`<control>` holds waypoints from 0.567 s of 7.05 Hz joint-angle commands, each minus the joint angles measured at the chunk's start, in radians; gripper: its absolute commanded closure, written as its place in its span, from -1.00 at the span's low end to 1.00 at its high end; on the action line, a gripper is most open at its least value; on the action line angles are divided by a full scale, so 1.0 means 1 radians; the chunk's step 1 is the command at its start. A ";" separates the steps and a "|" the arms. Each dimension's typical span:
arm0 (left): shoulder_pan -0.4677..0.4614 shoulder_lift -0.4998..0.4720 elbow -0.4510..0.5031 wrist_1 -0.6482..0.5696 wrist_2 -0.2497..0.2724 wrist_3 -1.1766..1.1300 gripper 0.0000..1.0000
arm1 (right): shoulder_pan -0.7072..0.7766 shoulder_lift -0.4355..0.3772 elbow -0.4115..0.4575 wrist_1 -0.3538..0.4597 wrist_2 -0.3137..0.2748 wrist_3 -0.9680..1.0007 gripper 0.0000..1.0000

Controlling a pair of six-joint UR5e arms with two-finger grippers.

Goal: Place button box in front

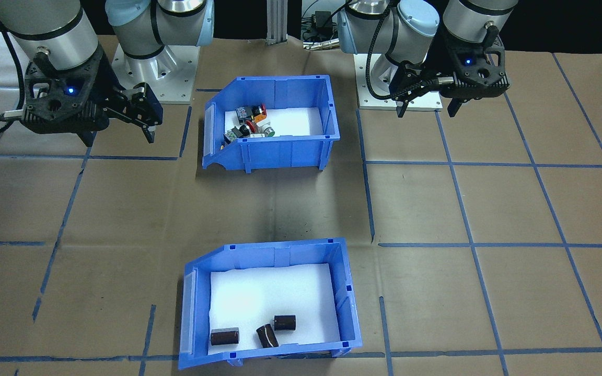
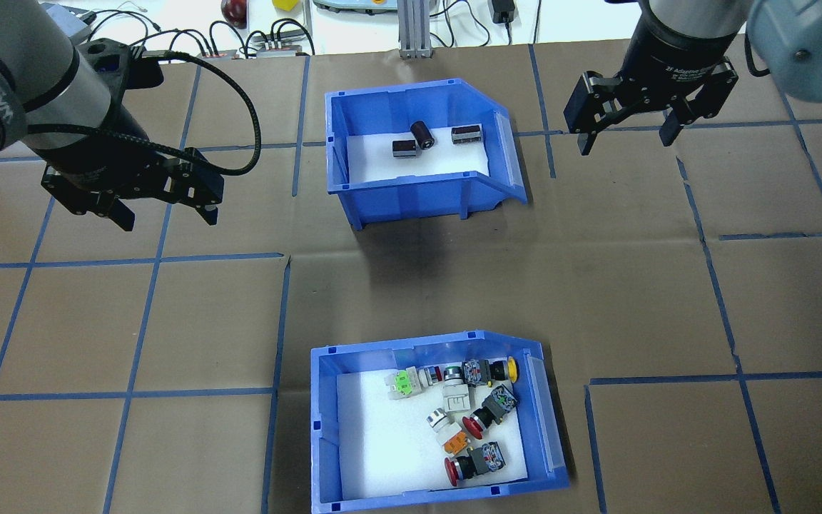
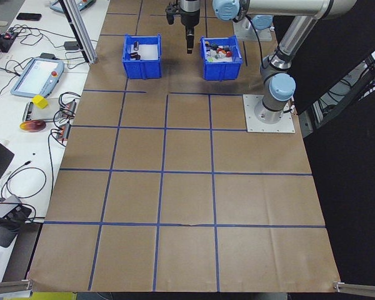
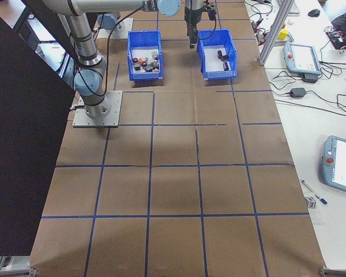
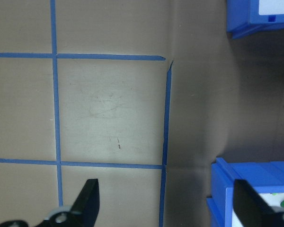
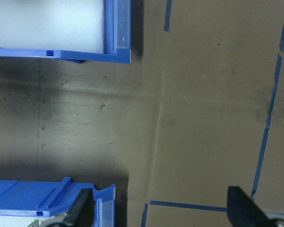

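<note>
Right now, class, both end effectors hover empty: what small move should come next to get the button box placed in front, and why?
Probably bring the left end effector toward the button box and line it up with the near wall. Both it and the right end effector hang open, holding nothing, and the box sits untouched on the robot's side of the bin of brown cylinders.

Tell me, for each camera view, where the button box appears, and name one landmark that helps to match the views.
Exterior front-facing: button box, upper centre.
Overhead exterior: bottom centre.
Exterior left: top, right of the two bins.
Exterior right: top, left of the two bins.
Left wrist: lower right corner.
Right wrist: bottom left edge.
Landmark: the cylinder bin, always directly opposite.
</note>
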 commanded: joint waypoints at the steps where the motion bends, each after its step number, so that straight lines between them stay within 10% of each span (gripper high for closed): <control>1: -0.002 0.024 -0.049 0.010 -0.018 -0.059 -0.98 | 0.001 0.006 -0.003 -0.009 0.000 -0.134 -1.00; 4: -0.011 0.073 -0.118 0.004 -0.019 -0.578 -0.98 | 0.003 0.053 -0.007 -0.057 0.001 -0.369 -1.00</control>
